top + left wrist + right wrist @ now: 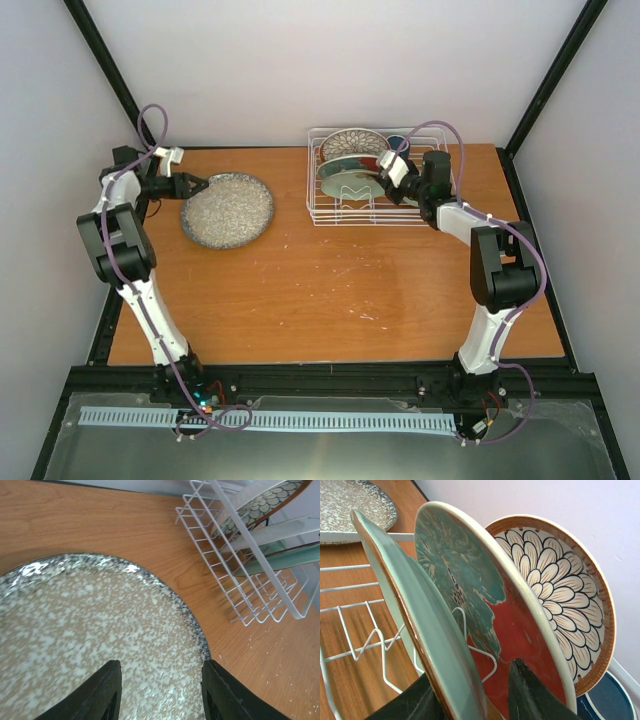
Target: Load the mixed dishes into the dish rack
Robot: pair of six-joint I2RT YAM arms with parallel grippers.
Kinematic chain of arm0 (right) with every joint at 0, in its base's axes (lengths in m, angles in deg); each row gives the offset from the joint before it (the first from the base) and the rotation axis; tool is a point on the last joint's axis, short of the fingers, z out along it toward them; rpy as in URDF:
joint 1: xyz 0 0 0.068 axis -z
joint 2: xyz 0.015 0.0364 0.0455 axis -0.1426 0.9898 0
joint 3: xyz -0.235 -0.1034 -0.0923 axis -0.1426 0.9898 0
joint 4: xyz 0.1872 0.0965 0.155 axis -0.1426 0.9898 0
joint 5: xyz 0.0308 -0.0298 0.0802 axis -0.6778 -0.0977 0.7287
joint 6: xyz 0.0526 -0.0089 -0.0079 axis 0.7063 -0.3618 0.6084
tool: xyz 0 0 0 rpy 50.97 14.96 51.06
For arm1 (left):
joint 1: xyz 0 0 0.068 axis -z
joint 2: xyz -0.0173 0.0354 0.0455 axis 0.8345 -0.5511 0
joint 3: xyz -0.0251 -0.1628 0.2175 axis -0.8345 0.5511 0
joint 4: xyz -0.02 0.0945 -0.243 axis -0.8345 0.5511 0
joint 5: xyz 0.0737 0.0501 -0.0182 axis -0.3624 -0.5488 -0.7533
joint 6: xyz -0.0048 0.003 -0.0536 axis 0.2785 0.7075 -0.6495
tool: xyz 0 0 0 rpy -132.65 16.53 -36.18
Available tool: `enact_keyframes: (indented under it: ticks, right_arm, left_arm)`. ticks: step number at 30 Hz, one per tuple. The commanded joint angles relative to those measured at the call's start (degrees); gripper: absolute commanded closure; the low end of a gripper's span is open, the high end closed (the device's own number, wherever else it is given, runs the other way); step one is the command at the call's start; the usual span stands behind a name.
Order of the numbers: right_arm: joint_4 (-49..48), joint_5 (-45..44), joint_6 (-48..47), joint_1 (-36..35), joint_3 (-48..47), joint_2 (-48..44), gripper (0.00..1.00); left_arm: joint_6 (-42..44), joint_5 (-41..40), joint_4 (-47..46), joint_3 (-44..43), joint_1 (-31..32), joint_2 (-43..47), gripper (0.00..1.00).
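Flat plate waiting, standing plate at risk

Top view: the large speckled grey-beige plate (228, 209) lies flat, well left of the dish rack (340, 215). Left wrist: my left gripper (160, 664), fingers apart, could skid off its glossy rim. Right wrist: my right gripper (472, 672) straddles the pale teal plate (410, 595) standing in the rack. I cannot tell if it pinches, and a tug might topple it.

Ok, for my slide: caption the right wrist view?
Right gripper straddling the pale teal plate, upright in the dish rack.
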Motion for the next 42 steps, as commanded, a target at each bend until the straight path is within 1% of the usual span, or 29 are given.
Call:
enact_keyframes:
  ticks: [1,4,9,15,20,25,28,36,42]
  right_arm:
    - [-2.6,0.4,2.8,-0.1,-1.2,-1.3,0.67]
    - [-2.6,0.1,4.9,-0.1,-1.2,-2.5,0.66]
    - [-2.5,-2.3,8.8,-0.1,-0.1,-7.8,0.66]
    - [-6.4,-7.3,14.1,0.4,3.3,-14.6,0.63]
    - [-6.1,-7.9,18.2,0.6,4.4,-18.3,0.61]
    - [-5.6,-7.8,20.5,0.7,5.2,-19.3,0.6]
    - [-4.6,-6.3,22.1,0.7,5.7,-20.2,0.59]
    - [-1.7,-8.2,22.2,0.6,6.9,-22.2,0.58]
    - [-0.1,-7.1,22.9,0.6,5.3,-22.0,0.57]
  left_arm:
    - [1.0,-2.6,2.8,-2.8,-2.2,-0.6,0.55]
    - [0.7,-6.4,4.2,-3.0,-3.0,-1.2,0.55]
    - [0.2,-11.0,6.8,-3.4,-4.2,-2.9,0.55]
    - [-1.1,-17.3,7.9,-3.6,-5.2,-4.2,0.56]
    - [-1.3,-17.0,7.8,-3.3,-6.9,-4.2,0.56]
    - [-1.5,-17.2,7.6,-3.4,-6.9,-4.5,0.56]
    - [-1.6,-16.7,6.9,-3.2,-6.9,-5.1,0.56]
    - [-2.4,-18.1,6.0,-2.6,-7.0,-5.7,0.56]
    - [-2.5,-20.0,6.5,-2.7,-7.1,-5.9,0.56]
